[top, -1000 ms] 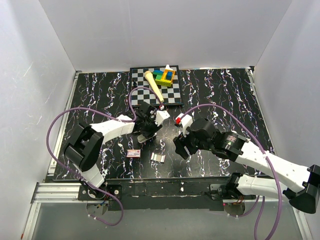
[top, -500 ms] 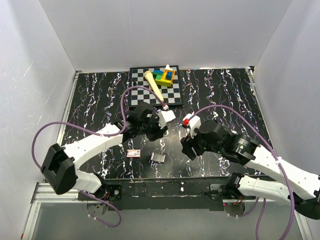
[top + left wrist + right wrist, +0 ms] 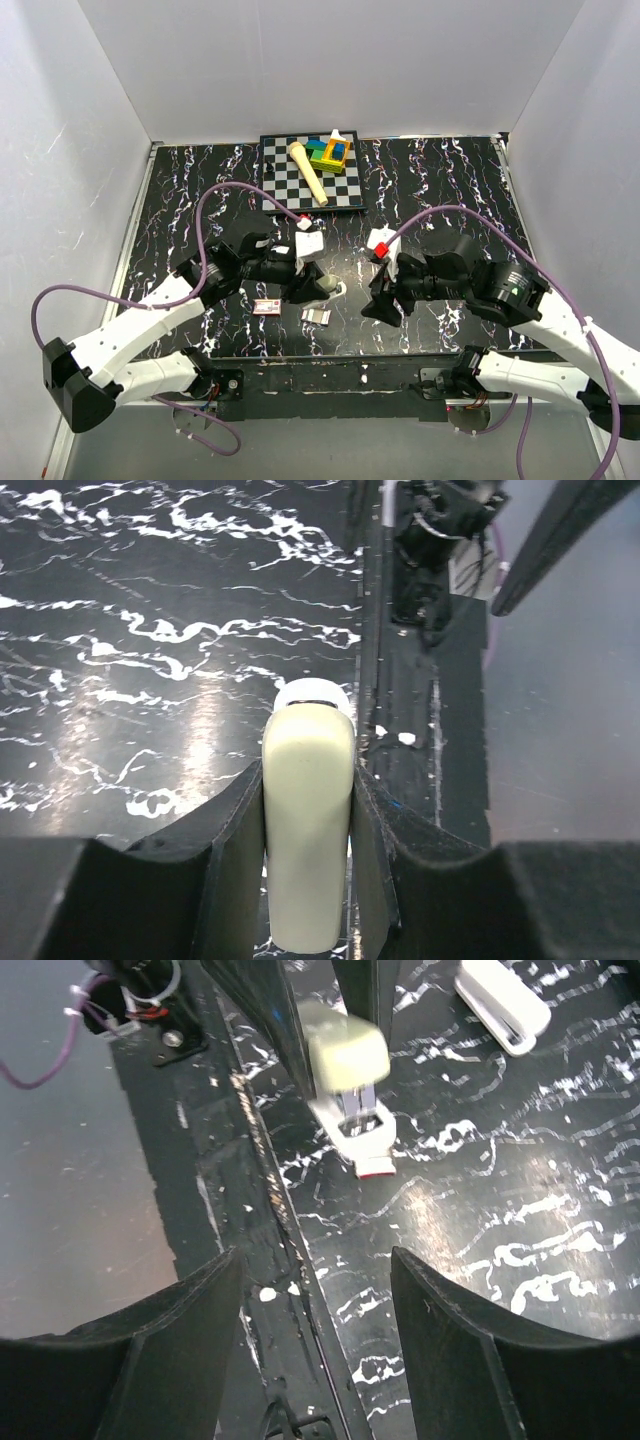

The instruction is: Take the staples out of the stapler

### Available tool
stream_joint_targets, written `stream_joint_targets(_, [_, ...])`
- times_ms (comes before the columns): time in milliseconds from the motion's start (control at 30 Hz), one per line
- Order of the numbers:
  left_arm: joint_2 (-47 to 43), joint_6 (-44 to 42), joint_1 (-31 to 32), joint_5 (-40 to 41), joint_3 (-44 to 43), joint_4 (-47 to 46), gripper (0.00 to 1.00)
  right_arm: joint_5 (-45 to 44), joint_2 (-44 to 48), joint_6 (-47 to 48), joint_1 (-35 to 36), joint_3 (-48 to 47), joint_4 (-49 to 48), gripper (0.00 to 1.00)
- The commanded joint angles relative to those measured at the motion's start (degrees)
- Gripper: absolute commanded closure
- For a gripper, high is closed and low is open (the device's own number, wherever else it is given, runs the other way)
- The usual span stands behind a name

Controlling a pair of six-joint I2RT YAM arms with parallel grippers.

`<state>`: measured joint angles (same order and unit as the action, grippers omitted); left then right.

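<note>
Black marbled table. Left gripper pinched the pale stapler by its sides, over the table. Right gripper spread wide, gripping nothing, facing the stapler's nose. Staples lay on the table beside a red-and-white box.

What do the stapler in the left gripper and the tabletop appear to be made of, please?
The stapler looks like plastic: pale yellow-green, smooth satin shell with soft highlights; a silvery, probably metal, part shows beneath it. The tabletop is glossy black with white marble-like veining and glare, perhaps printed laminate.
</note>
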<state>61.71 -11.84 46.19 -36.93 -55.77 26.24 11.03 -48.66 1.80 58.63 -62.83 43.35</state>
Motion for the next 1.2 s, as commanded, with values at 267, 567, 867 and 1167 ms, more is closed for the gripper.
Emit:
stream_joint_targets(267, [-6.51, 5.6, 0.21, -10.97, 6.72, -8.4, 1.0, 11.12, -9.16, 5.75, 1.22, -10.82, -2.22, 0.33])
stream_joint_targets(567, [-8.19, 6.65, 0.3, -12.47, 7.16, -9.45, 1.0, 11.56, -11.71, 4.79, 2.45, -10.3, -5.47, 0.34])
stream_joint_targets(867, [-9.07, 7.44, 0.21, -14.22, 7.34, -10.33, 1.0, 12.0, -13.91, 4.09, 4.03, -9.86, -8.63, 0.35])
stream_joint_targets(1167, [-10.38, 7.88, 0.21, -15.45, 7.69, -11.12, 1.0, 11.47, -14.44, 4.0, 5.0, -8.89, -8.73, 0.49])
